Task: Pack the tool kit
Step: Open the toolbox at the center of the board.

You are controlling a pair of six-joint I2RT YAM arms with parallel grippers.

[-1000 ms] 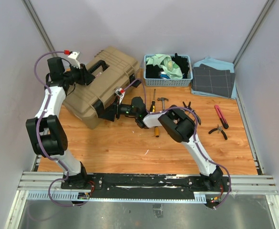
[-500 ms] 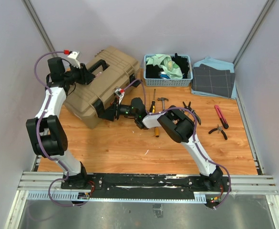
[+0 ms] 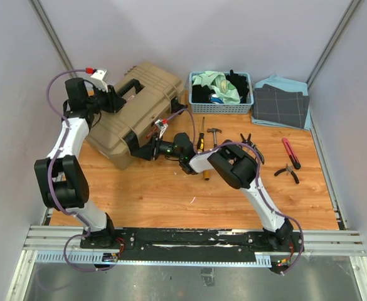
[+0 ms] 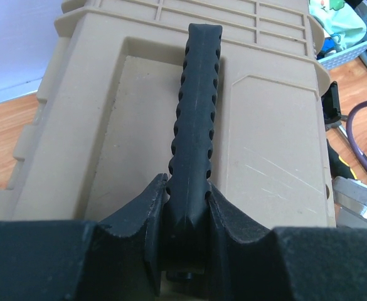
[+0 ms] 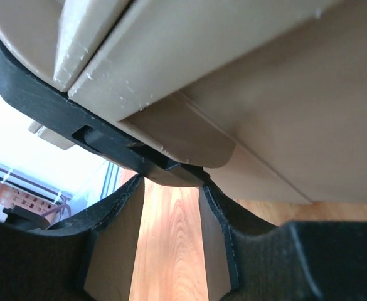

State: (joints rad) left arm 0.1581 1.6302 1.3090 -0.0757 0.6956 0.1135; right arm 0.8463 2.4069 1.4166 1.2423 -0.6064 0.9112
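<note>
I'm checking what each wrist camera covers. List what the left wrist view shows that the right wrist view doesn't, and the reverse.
Left wrist only: the left hand clamped on the black handle on top of the tan toolbox, with a corner of the blue basket beyond.
Right wrist only: the right hand under the box's front edge, fingers flanking the end of the black latch. Whether they grip it is unclear.
Both: the toolbox and the wooden table.
</note>
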